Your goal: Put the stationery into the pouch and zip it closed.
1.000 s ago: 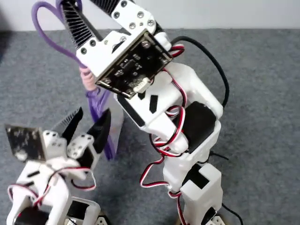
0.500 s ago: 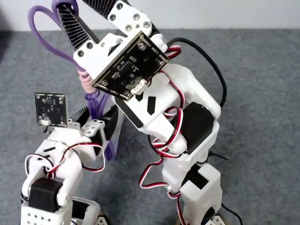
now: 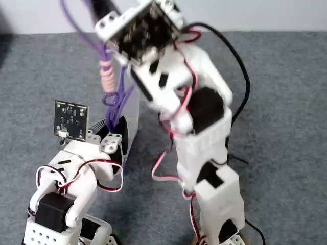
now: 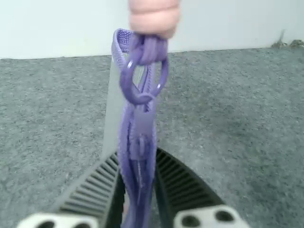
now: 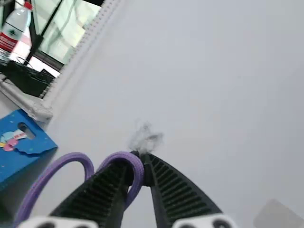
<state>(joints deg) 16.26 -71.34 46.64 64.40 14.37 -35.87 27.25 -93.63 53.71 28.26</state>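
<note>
My L gripper (image 4: pixel 137 164) is clamped on the pouch (image 4: pixel 110 109) at its zip edge; the pouch hangs upright above the table (image 4: pixel 237 118). R gripper (image 5: pixel 138 161) pinches its purple cord (image 5: pixel 66 164), up high.

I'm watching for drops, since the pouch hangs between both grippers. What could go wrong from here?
The right gripper pinches only the thin cord near its fingertips; the cord may slip and the pouch drop. The left gripper clamps the zipper edge; a harder pull could yank it free or strain the ring.
</note>
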